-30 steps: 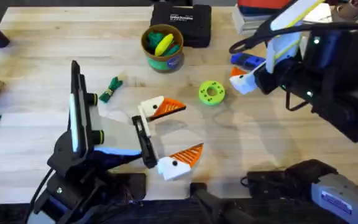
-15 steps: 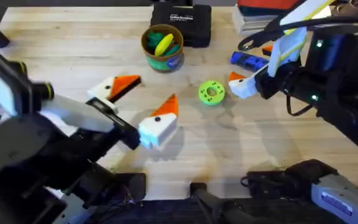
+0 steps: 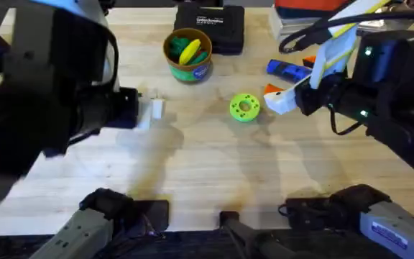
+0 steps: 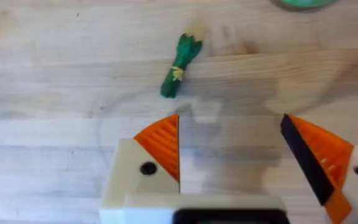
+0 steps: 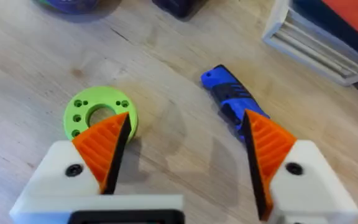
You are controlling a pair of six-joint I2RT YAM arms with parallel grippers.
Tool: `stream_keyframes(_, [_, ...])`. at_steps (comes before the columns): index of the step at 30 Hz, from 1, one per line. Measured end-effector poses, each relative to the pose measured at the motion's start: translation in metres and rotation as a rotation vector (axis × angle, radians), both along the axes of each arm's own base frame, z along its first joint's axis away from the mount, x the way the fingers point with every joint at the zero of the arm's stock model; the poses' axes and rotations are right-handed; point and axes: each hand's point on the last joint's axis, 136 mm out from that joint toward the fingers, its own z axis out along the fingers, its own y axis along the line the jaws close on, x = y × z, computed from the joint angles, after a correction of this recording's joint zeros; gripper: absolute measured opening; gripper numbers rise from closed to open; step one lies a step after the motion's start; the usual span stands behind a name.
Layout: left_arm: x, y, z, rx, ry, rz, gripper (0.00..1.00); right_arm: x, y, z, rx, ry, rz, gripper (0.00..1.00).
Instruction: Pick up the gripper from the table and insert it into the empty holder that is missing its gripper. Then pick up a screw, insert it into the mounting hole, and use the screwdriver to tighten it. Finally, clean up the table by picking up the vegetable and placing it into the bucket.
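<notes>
Left gripper (image 4: pixel 232 165) up high and spread wide, nothing between the orange pads, poised over the vegetable (image 4: pixel 180 66) lying flat on the bare table (image 4: pixel 55 74) — tilted, by the look of it, and not yet lined up with it. Farther right, bucket (image 3: pixel 188 55) upright at the back edge with something yellow and green already inside, room to spare. Right gripper (image 5: pixel 185 149) released too, hovering between green ring (image 5: pixel 99 116) and screwdriver (image 5: pixel 232 99).

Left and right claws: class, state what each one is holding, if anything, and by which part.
Nothing is held. The left claw is open above the table; the right claw is open too.
</notes>
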Motion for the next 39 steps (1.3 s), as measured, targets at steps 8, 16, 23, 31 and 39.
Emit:
stream_keyframes(8, [0.024, 0.045, -0.051, 0.064, 0.209, 0.201, 0.985, 0.000, 0.000, 0.000, 0.000, 0.000, 0.000, 0.994])
stream_keyframes(16, [0.061, 0.048, -0.090, 0.158, 0.290, 0.037, 0.985, 0.000, 0.000, 0.000, 0.000, 0.000, 0.000, 0.994])
stream_keyframes(23, [0.073, 0.064, -0.128, 0.130, 0.376, 0.024, 0.980, 0.000, 0.000, 0.000, 0.000, 0.000, 0.000, 0.993])
stream_keyframes(31, [0.075, 0.072, -0.139, 0.049, 0.389, 0.047, 0.030, 0.000, 0.000, 0.000, 0.000, 0.000, 0.000, 0.994])
stream_keyframes(39, [0.060, 0.055, -0.121, 0.014, 0.482, 0.008, 0.019, 0.000, 0.000, 0.000, 0.000, 0.000, 0.000, 0.995])
